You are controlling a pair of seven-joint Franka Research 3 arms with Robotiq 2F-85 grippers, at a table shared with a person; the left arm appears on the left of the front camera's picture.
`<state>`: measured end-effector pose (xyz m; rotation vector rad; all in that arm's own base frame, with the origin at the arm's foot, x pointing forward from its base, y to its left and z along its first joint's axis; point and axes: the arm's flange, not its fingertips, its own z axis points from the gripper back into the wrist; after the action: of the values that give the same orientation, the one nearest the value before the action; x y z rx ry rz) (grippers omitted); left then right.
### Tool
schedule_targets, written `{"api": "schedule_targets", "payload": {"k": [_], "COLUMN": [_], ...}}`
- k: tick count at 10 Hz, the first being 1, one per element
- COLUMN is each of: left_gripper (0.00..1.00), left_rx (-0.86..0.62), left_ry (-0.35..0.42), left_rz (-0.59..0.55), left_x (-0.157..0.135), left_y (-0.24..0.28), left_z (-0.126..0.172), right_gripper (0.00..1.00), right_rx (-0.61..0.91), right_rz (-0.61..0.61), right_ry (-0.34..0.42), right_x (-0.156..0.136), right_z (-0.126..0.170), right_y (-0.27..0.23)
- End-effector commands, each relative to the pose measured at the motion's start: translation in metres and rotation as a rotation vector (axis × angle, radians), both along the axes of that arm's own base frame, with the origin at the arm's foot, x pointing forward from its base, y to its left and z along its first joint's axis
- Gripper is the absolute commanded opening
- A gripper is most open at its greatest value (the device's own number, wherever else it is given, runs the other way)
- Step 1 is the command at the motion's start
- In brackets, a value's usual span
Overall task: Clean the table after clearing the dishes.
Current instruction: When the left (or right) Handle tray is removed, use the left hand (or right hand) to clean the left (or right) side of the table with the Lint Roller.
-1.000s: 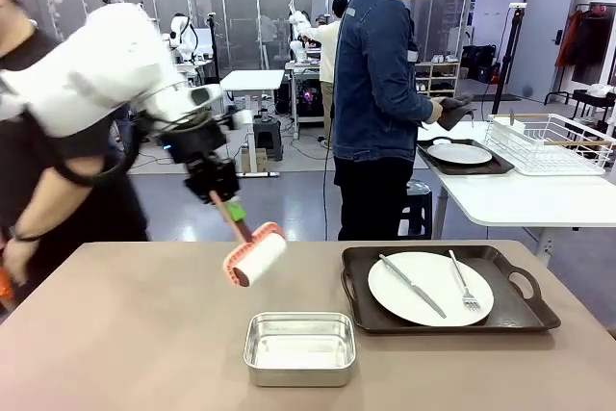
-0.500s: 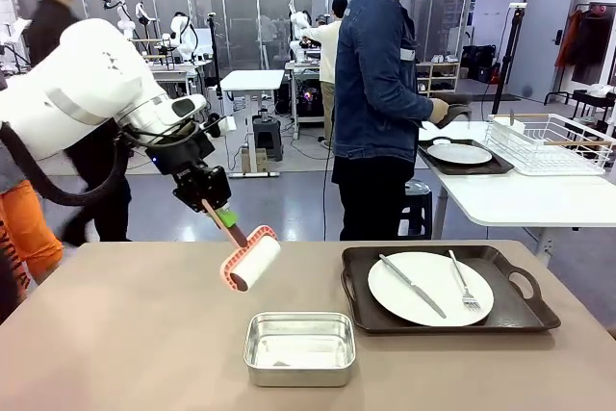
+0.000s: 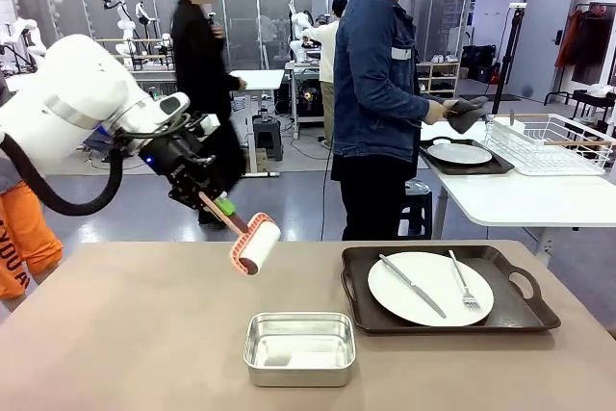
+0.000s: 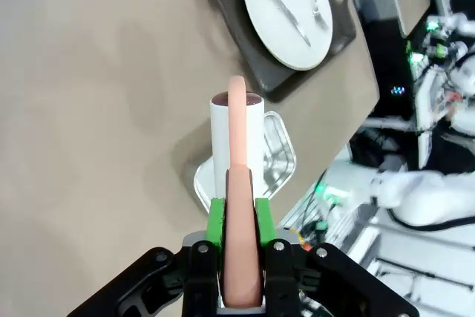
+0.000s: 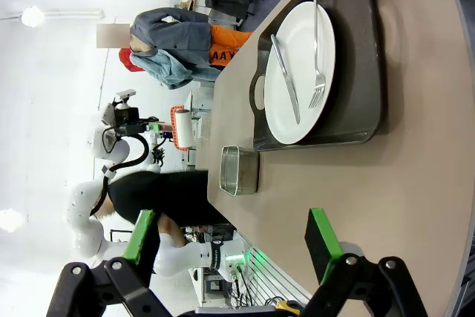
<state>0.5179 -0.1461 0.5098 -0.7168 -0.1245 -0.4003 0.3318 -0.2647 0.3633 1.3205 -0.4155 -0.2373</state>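
The left claw (image 3: pixel 214 201) is seen clenched on the pink handle of a lint roller (image 3: pixel 255 244), the handle being pinched between the green pads (image 4: pixel 216 220). The handle is slanted down and away from the claw toward the right arm's side, and the white roll is carried crosswise at its far end, apparently clear of the table (image 3: pixel 125 334) beneath it. A small steel pan (image 3: pixel 299 347) is found below and beyond the roll, on the near part of the table. Farther out from the left claw, toward the right arm's side, a dark tray (image 3: pixel 520 310) is laid with its long axis along the table's width; a white plate (image 3: pixel 430 288) is set in it. On the plate a knife (image 3: pixel 412 286) is laid diagonally and a fork (image 3: pixel 462 286) with its tines pointed toward the robot's edge. The right claw (image 5: pixel 231 239) is held released, its pads wide apart with nothing between them, and the tray is seen ahead of it on the table. A second plate (image 3: pixel 459 153) on another tray is placed on the white table (image 3: pixel 520 201) behind, beside a wire rack (image 3: pixel 553 141), where a person (image 3: pixel 375 93) is standing.
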Motion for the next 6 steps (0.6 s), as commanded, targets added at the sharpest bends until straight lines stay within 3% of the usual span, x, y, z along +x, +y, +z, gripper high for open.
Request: {"api": "schedule_targets", "payload": {"k": [1,4,6], "left_gripper": [0.21,0.21,0.21], "left_rx": [-0.080,-0.101,-0.169], "left_ry": [0.032,0.083,0.136], "left_rz": [0.126,0.215,0.218], "left_x": [0.009,0.024,0.040], "left_y": [0.018,0.042,0.046], "left_z": [-0.021,-0.069,-0.111], "right_gripper": [1.00,1.00,1.00], "right_rx": [0.002,0.002,0.002], "right_rz": [-0.001,-0.001,-0.001], "right_ry": [-0.001,-0.001,-0.001], "right_x": [-0.001,-0.001,-0.001], "right_z": [0.003,0.003,0.003], "right_y": [0.001,0.001,0.001]}}
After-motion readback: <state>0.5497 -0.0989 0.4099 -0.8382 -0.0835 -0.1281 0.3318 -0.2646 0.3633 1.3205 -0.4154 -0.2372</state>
